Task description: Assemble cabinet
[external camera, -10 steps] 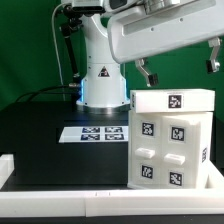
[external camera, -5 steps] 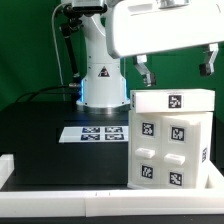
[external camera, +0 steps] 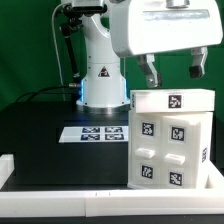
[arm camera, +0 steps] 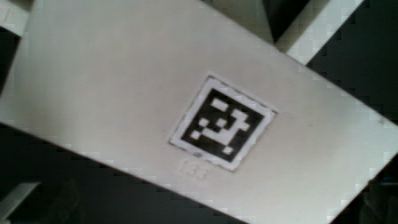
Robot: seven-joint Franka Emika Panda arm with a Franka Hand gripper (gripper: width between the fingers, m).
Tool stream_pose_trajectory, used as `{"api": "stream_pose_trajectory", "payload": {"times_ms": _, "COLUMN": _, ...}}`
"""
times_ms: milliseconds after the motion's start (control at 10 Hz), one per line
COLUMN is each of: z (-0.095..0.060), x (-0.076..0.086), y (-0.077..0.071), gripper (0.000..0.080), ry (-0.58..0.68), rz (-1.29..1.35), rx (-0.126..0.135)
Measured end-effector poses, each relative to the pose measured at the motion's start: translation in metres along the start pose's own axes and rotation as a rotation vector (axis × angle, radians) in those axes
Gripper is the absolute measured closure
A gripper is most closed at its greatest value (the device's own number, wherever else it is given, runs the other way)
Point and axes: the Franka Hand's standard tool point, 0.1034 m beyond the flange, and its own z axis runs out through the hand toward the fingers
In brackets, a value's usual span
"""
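Note:
The white cabinet (external camera: 172, 140) stands upright at the exterior view's right, near the table's front. Its front face holds several small white blocks with black-and-white marker tags. One more tag (external camera: 174, 101) sits on its top. My gripper (external camera: 173, 71) hangs just above the cabinet's top, fingers spread apart and empty, not touching it. The wrist view is filled by the cabinet's white top face (arm camera: 125, 90) with its square tag (arm camera: 228, 117). My fingertips show in the wrist view's lower corners.
The marker board (external camera: 95, 133) lies flat on the black table (external camera: 45, 140), left of the cabinet in the exterior view. The arm's white base (external camera: 100, 75) stands at the back. A low white rim (external camera: 60, 190) runs along the table's front edge.
My gripper has turned about its vertical axis and its fingers still stand spread apart above the cabinet's top. The cabinet has not moved.

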Motion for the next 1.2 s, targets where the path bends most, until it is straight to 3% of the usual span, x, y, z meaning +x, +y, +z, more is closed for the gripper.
{"api": "stream_pose_trajectory", "payload": {"times_ms": 200, "z": 0.002, "x": -0.001, "y": 0.001, "gripper": 0.0002, "ry": -0.009, "rz": -0.28, "rx": -0.03}}
{"api": "stream_pose_trajectory", "payload": {"times_ms": 600, "z": 0.006, "x": -0.002, "y": -0.005, "gripper": 0.0002, "ry": -0.07, "rz": -0.637, "rx": -0.055}}
{"api": "stream_pose_trajectory", "payload": {"times_ms": 900, "z": 0.011, "x": -0.009, "y": -0.004, "gripper": 0.0002, "ry": -0.136, "rz": -0.889, "rx": -0.062}}
{"api": "stream_pose_trajectory", "payload": {"times_ms": 1200, "z": 0.017, "x": -0.014, "y": -0.001, "gripper": 0.0002, "ry": -0.146, "rz": -1.011, "rx": -0.049}}
